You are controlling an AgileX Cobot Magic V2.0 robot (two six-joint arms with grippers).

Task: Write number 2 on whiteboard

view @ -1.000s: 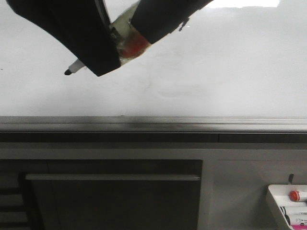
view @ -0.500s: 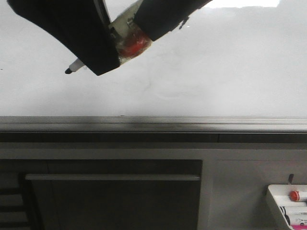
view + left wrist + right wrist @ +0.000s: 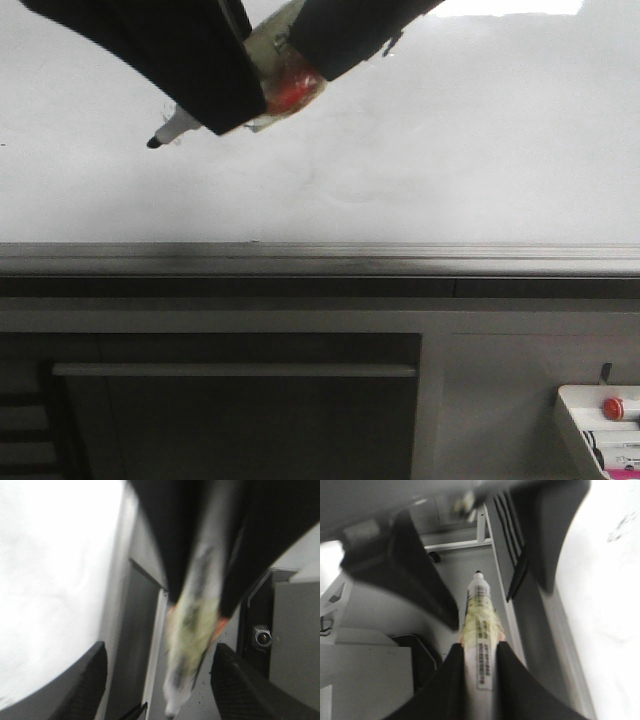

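Note:
The whiteboard (image 3: 480,150) fills the upper front view, with only faint erased traces. It also shows in the left wrist view (image 3: 50,580) and the right wrist view (image 3: 605,605). No number 2 shows on it. My right gripper (image 3: 479,647) is shut on a taped white marker (image 3: 479,615); in the front view the right gripper (image 3: 310,50) comes in from the top. The black marker tip (image 3: 155,142) points left at the board; I cannot tell if it touches. My left gripper (image 3: 159,652) is open, its fingers (image 3: 200,80) on either side of the marker (image 3: 192,630) without gripping it.
The board's grey metal rail (image 3: 320,258) runs across below the grippers. Under it is a dark cabinet front (image 3: 240,400). A small white tray of markers sits at the lower right. Small dark smudge specks (image 3: 625,525) mark the board.
Both grippers and the marker have shifted slightly right and up; the marker tip sits a little higher and further right on the board. No new stroke shows.

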